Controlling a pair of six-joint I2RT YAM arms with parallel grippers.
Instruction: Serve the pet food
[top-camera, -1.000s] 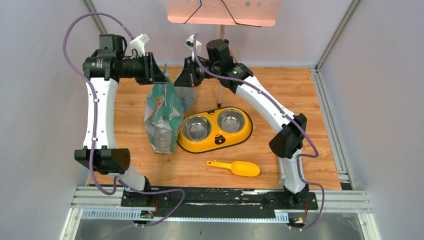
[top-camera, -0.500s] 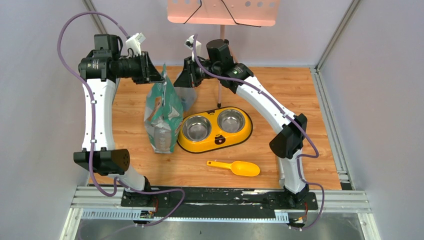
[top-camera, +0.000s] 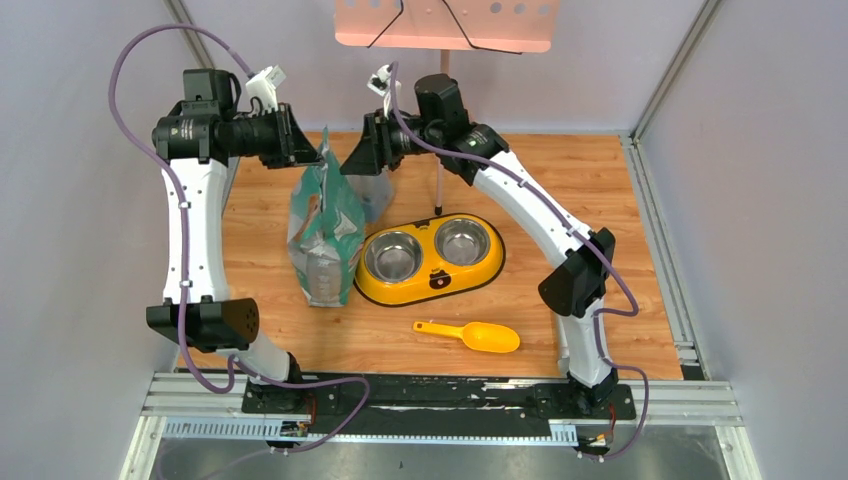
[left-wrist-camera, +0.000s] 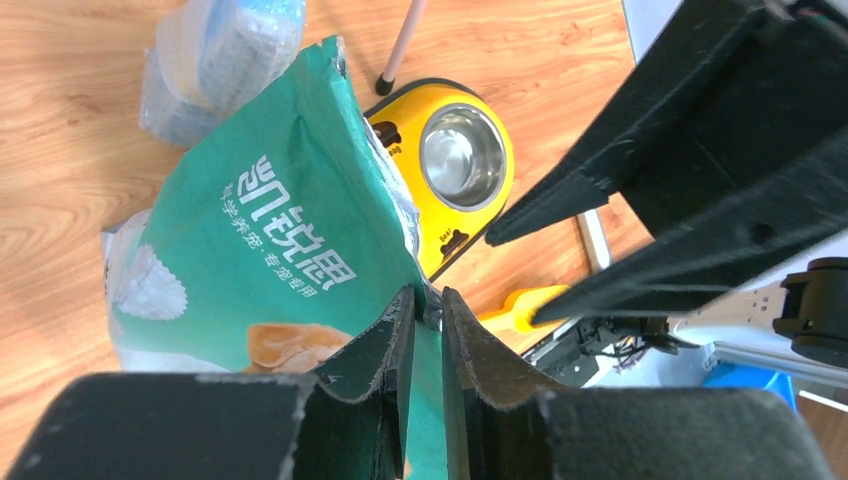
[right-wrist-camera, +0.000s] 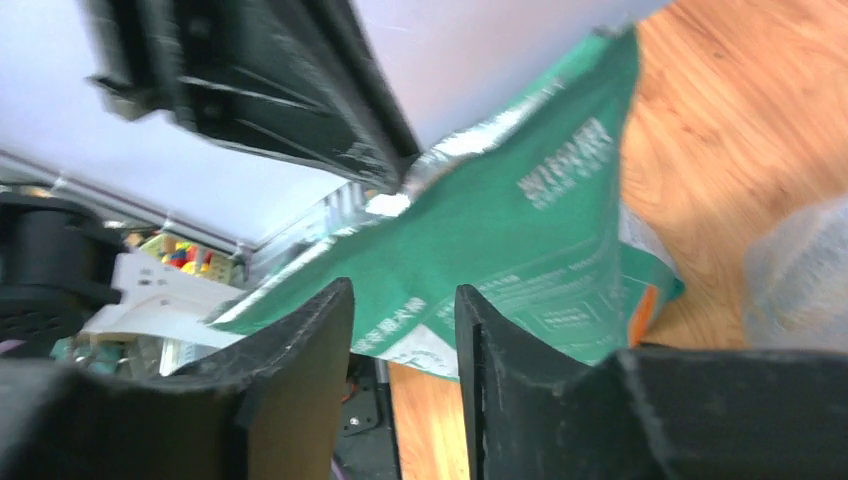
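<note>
The green-and-white bag stands upright left of the bowls. My left gripper is shut on the bag's top edge; in the left wrist view the jaws pinch the green edge of the bag. My right gripper is open just right of the bag's top. In the right wrist view its fingers stand apart with the bag just beyond them, not held. The kibble is hidden; none shows in the bowls. The orange-yellow scoop lies on the table in front of the bowls.
A yellow double bowl with two steel cups sits at the table's middle. A clear plastic bag lies behind the green bag. A thin pole under a pink stand rises behind the bowls. Grey walls close in both sides.
My left gripper has drawn the bag's top a little to the left. My right gripper has opened beside the bag's top. The bowls and scoop have not moved.
</note>
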